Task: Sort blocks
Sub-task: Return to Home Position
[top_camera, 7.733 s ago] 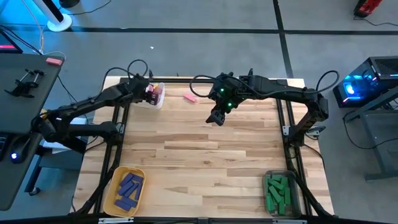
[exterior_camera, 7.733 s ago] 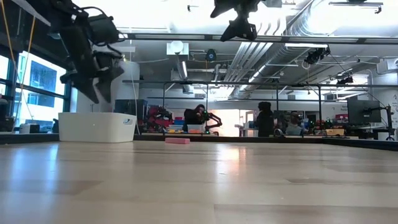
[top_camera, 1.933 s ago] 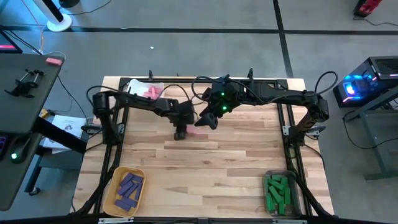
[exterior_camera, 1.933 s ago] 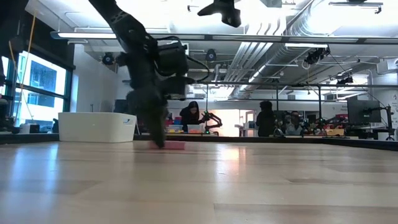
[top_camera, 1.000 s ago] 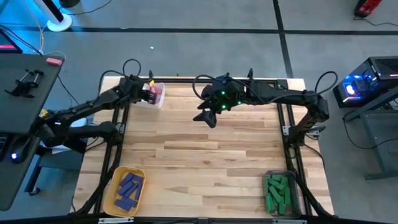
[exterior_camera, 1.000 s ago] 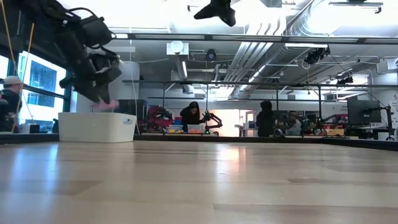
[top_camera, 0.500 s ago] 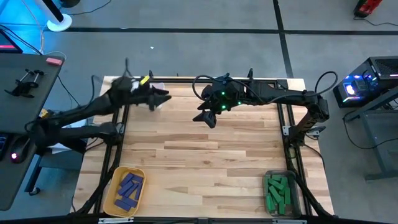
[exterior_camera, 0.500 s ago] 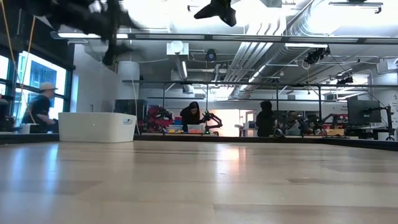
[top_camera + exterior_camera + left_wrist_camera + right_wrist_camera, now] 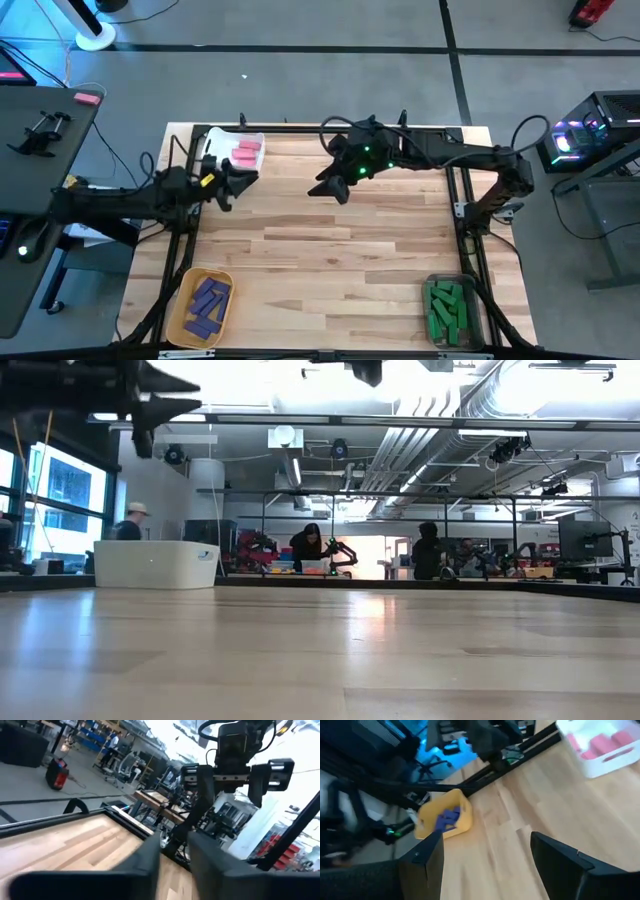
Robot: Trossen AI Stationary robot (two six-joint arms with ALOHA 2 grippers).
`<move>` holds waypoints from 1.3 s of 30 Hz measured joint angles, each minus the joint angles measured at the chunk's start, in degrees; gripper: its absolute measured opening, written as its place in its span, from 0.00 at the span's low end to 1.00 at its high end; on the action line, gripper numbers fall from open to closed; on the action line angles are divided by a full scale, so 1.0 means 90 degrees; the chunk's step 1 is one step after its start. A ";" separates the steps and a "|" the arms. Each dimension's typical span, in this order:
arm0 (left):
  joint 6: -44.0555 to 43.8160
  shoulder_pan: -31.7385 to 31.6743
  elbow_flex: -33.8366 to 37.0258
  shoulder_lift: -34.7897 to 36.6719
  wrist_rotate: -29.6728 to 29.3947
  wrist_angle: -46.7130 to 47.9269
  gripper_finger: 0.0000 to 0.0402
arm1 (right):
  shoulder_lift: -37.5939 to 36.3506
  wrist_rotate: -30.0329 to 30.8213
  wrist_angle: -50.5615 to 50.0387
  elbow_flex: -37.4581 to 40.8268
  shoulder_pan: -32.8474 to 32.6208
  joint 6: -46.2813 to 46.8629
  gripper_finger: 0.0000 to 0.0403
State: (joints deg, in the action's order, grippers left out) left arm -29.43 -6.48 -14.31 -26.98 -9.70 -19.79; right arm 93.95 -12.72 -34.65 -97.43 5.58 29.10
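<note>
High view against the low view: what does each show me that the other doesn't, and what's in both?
Only the high view: the pink blocks lying inside the white bin, plus the yellow bin of purple blocks and the clear bin of green blocks at two table corners. Only the low view: people in the room behind. Both: the white bin, the bare wood table, and the left gripper, which the low view shows well above the wood.
</note>
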 joint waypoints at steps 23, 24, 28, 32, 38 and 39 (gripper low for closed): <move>-0.0961 -0.0068 0.1509 0.1801 0.0763 -0.0413 0.00 | -0.1765 0.0394 -0.2104 0.0829 -0.0588 0.1294 0.04; -0.1040 -0.0068 0.1509 0.1801 0.0837 -0.0411 0.00 | -0.2042 0.0395 -0.1972 0.1242 -0.0625 0.1480 0.04; -0.1109 -0.0066 0.1509 0.1801 0.0888 -0.0412 0.00 | -0.3344 0.0381 -0.0510 0.3334 -0.0682 0.2185 0.01; -0.1105 -0.0066 0.1509 0.1801 0.0888 -0.0411 0.00 | -0.4390 0.0266 0.2625 0.5538 -0.0379 0.2256 0.00; -0.0933 -0.0066 0.1509 0.1801 0.0885 -0.0401 0.00 | -0.4422 -0.1104 0.7414 0.7908 0.0647 0.2259 0.00; -0.0882 -0.0066 0.1509 0.1801 0.0885 -0.0398 0.00 | -0.4406 -0.1238 0.7781 0.8142 0.0752 0.2352 0.00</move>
State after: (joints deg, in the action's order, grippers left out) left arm -37.37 -7.07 -0.73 -10.76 -1.74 -23.37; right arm 54.30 -23.87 35.38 -24.15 12.35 50.27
